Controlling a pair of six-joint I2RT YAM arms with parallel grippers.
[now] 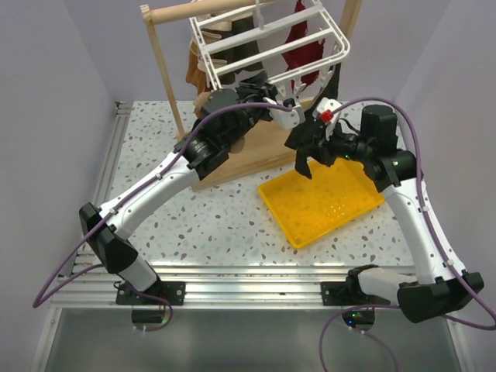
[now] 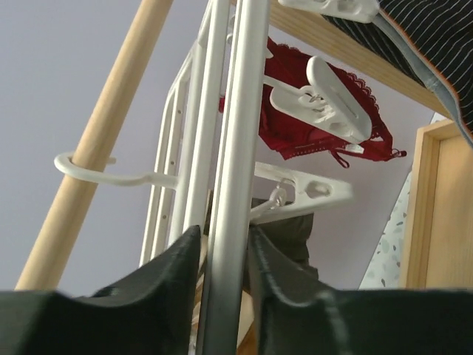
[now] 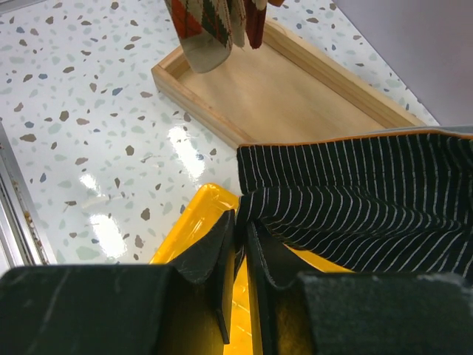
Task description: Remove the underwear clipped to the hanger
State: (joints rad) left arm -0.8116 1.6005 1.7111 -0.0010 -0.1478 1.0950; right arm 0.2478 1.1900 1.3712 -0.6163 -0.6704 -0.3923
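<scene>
While the speckled surface [image 1: 225, 217] carries the yellow tray [image 1: 322, 201], the white hanger [image 1: 263, 39] hangs up back with the left tool [image 2: 222, 240] squeezed onto one slat. Black pinstriped underwear [image 3: 355, 200] sits right at the right tool [image 3: 240, 229], its edge pinched tight, above the tray.

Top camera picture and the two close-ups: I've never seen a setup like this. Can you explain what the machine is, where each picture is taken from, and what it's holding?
Two robot arms are bolted to a speckled table. The top external view looks down from above and behind them. The other two views come from a camera on each wrist. The left tool is closed around a slat of the white hanger, where a red bra hangs. The right tool pinches black striped underwear above a yellow tray. Argyle socks hang over the wooden stand's base.
</scene>
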